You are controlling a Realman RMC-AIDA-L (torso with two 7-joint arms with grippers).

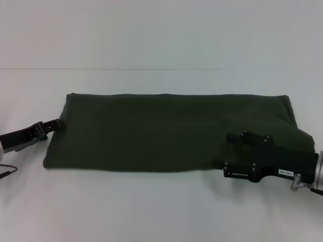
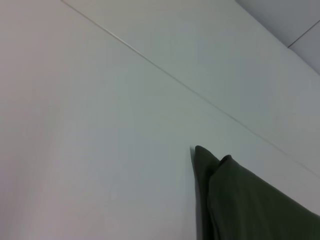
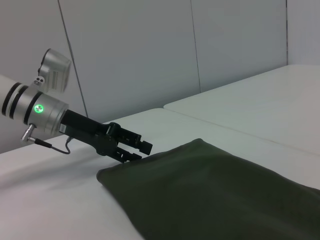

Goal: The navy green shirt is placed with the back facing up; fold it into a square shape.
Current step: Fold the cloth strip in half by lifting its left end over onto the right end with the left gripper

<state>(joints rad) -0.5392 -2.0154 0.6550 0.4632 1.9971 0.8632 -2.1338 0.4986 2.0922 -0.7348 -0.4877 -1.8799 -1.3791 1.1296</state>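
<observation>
The navy green shirt [image 1: 166,131] lies on the white table as a long flat rectangle, plain side up. Its length runs left to right. My left gripper [image 1: 54,123] is low at the shirt's left end, touching the edge; it also shows in the right wrist view as the left gripper [image 3: 137,151], right at the cloth's border. One layered corner of the shirt [image 2: 235,200] appears in the left wrist view. My right gripper [image 1: 222,150] hovers over the shirt's near right part, its jaws spread apart with nothing seen between them.
The white table [image 1: 161,212] extends all around the shirt, with a thin seam line [image 1: 111,69] across the back. A cable [image 1: 9,170] hangs by the left arm. Grey wall panels [image 3: 200,45] stand behind the table.
</observation>
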